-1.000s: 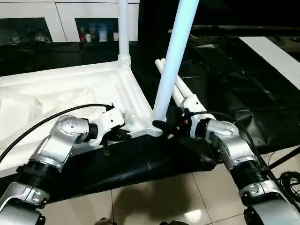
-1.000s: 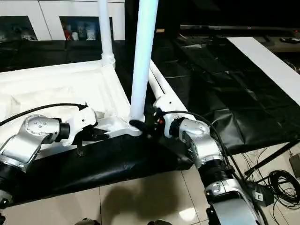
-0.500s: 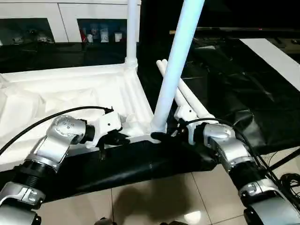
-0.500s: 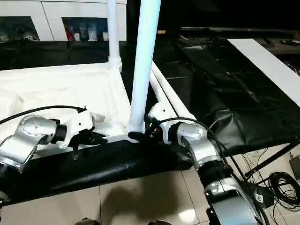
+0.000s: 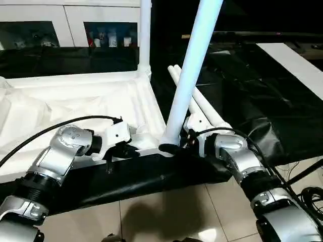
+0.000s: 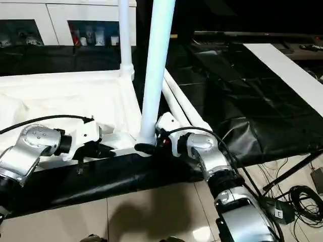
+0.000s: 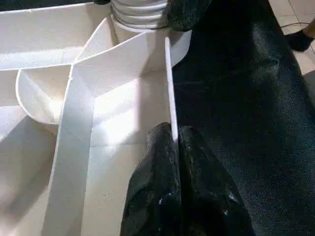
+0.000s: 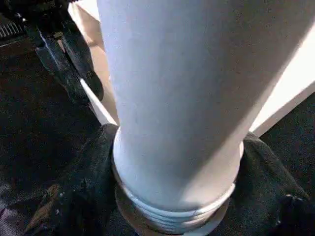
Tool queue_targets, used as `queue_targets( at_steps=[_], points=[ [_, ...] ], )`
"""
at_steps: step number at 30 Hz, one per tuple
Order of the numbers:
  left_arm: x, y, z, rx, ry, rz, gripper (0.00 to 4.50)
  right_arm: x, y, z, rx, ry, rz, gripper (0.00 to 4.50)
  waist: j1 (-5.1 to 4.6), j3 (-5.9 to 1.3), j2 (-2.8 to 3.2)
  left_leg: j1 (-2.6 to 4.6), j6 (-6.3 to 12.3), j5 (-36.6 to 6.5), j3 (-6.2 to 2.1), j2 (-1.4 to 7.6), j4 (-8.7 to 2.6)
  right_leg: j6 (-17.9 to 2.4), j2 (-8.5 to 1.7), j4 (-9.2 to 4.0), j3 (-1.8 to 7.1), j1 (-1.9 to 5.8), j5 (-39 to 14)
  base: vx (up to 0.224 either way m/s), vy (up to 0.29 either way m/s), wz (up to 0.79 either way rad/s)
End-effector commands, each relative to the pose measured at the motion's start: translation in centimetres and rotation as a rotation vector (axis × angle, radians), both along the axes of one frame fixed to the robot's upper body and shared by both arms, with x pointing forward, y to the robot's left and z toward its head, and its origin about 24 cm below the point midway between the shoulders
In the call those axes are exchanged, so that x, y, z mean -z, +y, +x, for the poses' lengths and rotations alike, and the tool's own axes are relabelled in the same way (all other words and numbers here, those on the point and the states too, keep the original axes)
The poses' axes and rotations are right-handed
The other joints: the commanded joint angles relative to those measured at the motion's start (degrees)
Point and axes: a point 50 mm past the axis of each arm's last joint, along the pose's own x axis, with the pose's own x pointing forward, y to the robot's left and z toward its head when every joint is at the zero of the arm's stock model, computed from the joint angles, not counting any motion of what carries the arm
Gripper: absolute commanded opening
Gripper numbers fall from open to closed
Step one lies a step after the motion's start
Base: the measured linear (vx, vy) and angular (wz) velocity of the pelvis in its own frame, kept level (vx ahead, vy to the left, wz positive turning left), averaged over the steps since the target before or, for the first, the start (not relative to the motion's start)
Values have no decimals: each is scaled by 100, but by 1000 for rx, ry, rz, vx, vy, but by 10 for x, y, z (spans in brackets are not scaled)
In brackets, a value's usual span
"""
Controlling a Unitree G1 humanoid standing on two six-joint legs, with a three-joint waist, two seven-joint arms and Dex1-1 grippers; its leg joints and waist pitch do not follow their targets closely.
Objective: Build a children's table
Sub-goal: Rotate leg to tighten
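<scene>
While I look down over both forearms, the near edge of the upturned table top (image 5: 75, 101) lies closest to me, ribbed underside up, on a black sheet (image 5: 262, 101) that covers the bench. My left gripper (image 7: 174, 140) sits at that near edge, a little in from the near right corner. Its two black fingers are pinched nearly together on the thin white rim wall, which I judge is there to pin the top so it cannot slide or twist while the other arm works.

At the near right corner itself, a long white leg (image 5: 189, 75) stands in its round socket, leaning a little to the right instead of plumb. My right gripper (image 8: 172, 196) has a black finger on either side of the leg's foot, just above the threaded rings, and touching it; I read that as a grip set low so the leg can be turned and seated into the socket. That lean suggests to me that it is not fully home yet.

Further back, two spare legs (image 5: 199, 98) lie side by side on the black sheet just off the right edge of the top, within easy reach for the remaining sockets. At the far right corner another leg (image 5: 145, 35) stands upright in its socket. Beyond the bench stands a white glass-door cabinet (image 5: 65, 20).
</scene>
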Motion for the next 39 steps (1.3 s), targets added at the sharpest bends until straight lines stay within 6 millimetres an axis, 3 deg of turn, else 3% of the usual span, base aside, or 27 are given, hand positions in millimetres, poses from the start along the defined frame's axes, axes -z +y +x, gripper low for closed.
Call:
queue_targets(
  at_steps=[1, 5, 7, 11, 15, 19, 20, 26, 27, 30, 34, 35, 36, 38, 39],
  points=[
    [8, -5, -6, 66, 42, 17, 0, -1, -3, 3, 23, -1, 9, 276, -9, -402, 27, 62, 296, -805, -46, 149, -331, -1233, -409, -369, 277, 315, -575, 0, 0, 0],
    [10, -4, -5, 32, 48, 2, 0, 3, -1, 7, 136, 23, 50, 274, -18, -384, 34, 64, 264, -895, -51, 150, -345, -1207, -413, -394, 278, 298, -761, 0, 0, 0],
    [12, -4, 0, -51, 45, -19, 0, 10, 1, 10, 239, 43, 50, 274, -56, -363, 2, 70, 143, -1105, -62, 155, -370, -1122, -413, -431, 269, 284, -1162, 0, 0, 0],
    [17, -5, 18, -294, 1, -33, 0, 23, 13, 14, 476, 90, 54, 274, -114, -321, 20, 143, -120, -1634, -98, 136, -390, -883, -440, -547, 280, 213, -2294, 0, 0, 0],
    [20, -12, 29, -451, -16, -43, 0, 31, 28, 15, 635, 113, 19, 273, -145, -326, 27, 162, -183, -1864, -122, 138, -398, -686, -445, -588, 269, 179, -2628, 0, 0, 0],
    [21, -28, 32, -525, -18, -68, 0, 30, 48, 15, 729, 149, 33, 273, -153, -334, -31, 143, -119, -1867, -119, 121, -387, -579, -444, -608, 267, 172, -2688, 0, 0, 0],
    [22, -31, 32, -526, -21, -66, 0, 29, 53, 15, 727, 150, 33, 273, -142, -335, -19, 140, -97, -1839, -120, 119, -385, -553, -446, -603, 269, 168, -2657, 0, 0, 0],
    [24, -33, 26, -461, -49, -36, 0, 20, 75, 12, 560, 152, 106, 273, -137, -341, -49, 103, 10, -1773, -113, 128, -391, -524, -446, -586, 274, 176, -2462, 0, 0, 0],
    [24, -33, 26, -461, -49, -36, 0, 20, 75, 12, 560, 152, 106, 273, -139, -347, -47, 94, 23, -1713, -107, 126, -394, -551, -438, -575, 276, 184, -2359, 0, 0, 0],
    [22, -27, 22, -420, -55, -26, 0, 10, 70, 15, 508, 98, 158, 343, -149, -356, -50, 69, 54, -1613, -102, 130, -397, -626, -435, -548, 277, 208, -2133, 0, 0, 0],
    [19, -24, 17, -348, -59, -25, 0, 4, 61, 19, 485, 54, 164, 365, -157, -359, -50, 32, 107, -1444, -107, 125, -405, -693, -432, -531, 267, 239, -2002, 0, 0, 0],
    [19, -22, 15, -322, -56, -16, 0, 3, 57, 20, 465, 47, 157, 365, -146, -364, -38, 52, 115, -1444, -99, 127, -391, -703, -441, -541, 272, 232, -2030, 0, 0, 0],
    [18, -15, 10, -273, -36, 4, 0, 2, 44, 19, 385, 32, 125, 365, -130, -371, -38, 63, 150, -1351, -85, 125, -382, -736, -431, -540, 281, 244, -1868, 0, 0, 0],
    [17, -13, 8, -253, -33, 8, 0, 2, 39, 19, 353, 28, 110, 365, -135, -388, -37, 24, 232, -1139, -85, 134, -383, -842, -410, -481, 277, 278, -1417, 0, 0, 0],
    [16, -11, 6, -222, -26, 7, 0, 2, 33, 17, 304, 26, 94, 365, -120, -396, -21, 55, 270, -1081, -69, 131, -368, -931, -400, -473, 273, 265, -1274, 0, 0, 0]
  ],
)
